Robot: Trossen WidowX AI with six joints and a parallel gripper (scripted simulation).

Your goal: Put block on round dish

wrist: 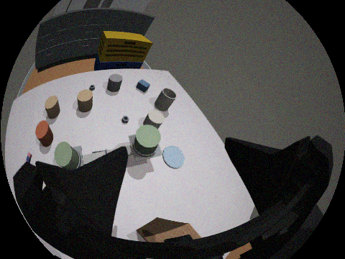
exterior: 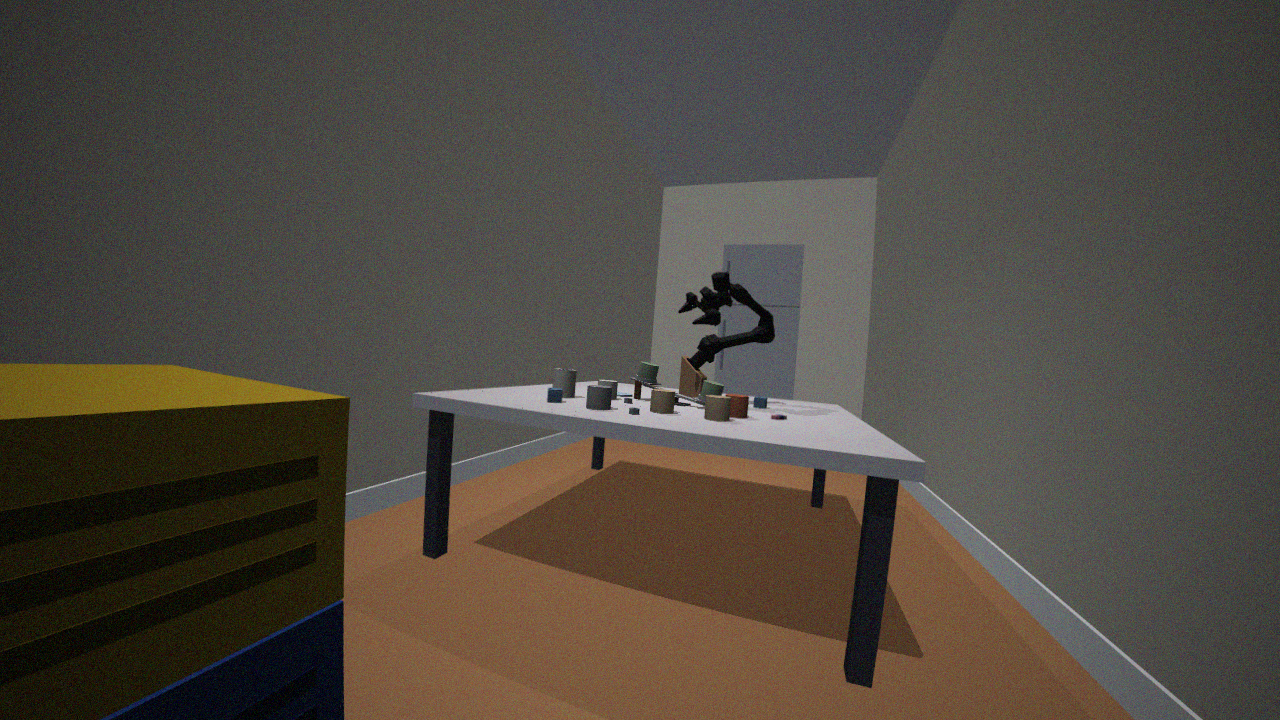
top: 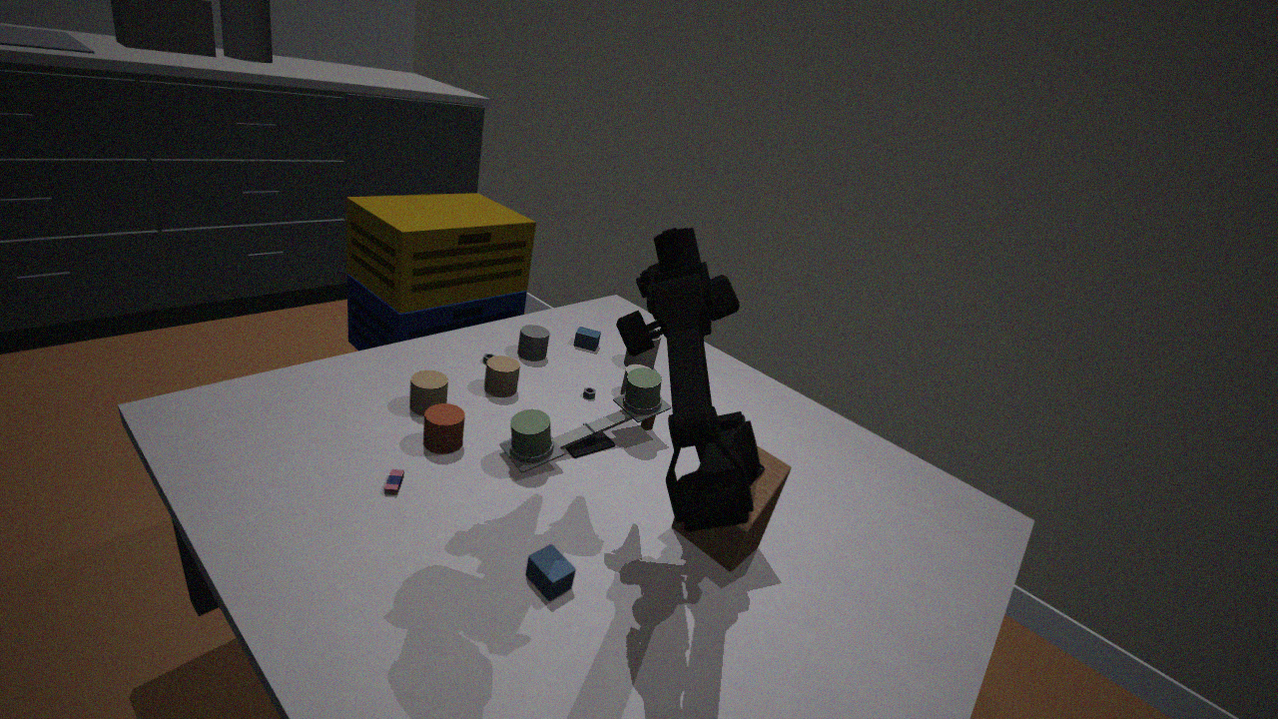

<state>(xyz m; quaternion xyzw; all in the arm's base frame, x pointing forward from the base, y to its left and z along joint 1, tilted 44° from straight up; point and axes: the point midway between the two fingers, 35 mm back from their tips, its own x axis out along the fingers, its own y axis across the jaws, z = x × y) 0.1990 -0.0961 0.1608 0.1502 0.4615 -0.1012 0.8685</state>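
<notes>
Gripper (top: 641,333) is wide open with nothing between the fingers. It hangs well above the table (top: 831,572), tilted down toward the balance (top: 589,439).

- Wrist view: the fingertips frame the far green cup (wrist: 148,138) and the pale blue round dish (wrist: 174,157). The dish lies just beside that cup. In the top view it is hidden behind the arm.
- The other green cup (top: 530,435) stands on the near end of the beam. In the wrist view it is partly behind the left finger.
- Block: not visible, still under one of the cups. The near cup's pan looks down against the table. The far cup's pan looks raised, with shadow under it. So my read is that the block is under the near cup, but the tilt is small in this dim light.
- Clutter: an orange cylinder (top: 442,427), tan cylinders (top: 428,390), a grey cylinder (top: 533,342) and a blue cube (top: 549,570). All stand apart from the balance.

Risks from here:
- The gripper is aimed closer to the far, raised cup. Going straight down would touch the wrong cup, and that ends the attempt.
- A wide-open finger clipping the beam while reaching for the near cup could rock it and shift the far cup.
- Once the near cup and block come off, the beam may swing and disturb the far cup.
- The dish is so close to the far cup that placing the block there could brush that cup.
- The lifted cup must not be left above the dish.
</notes>
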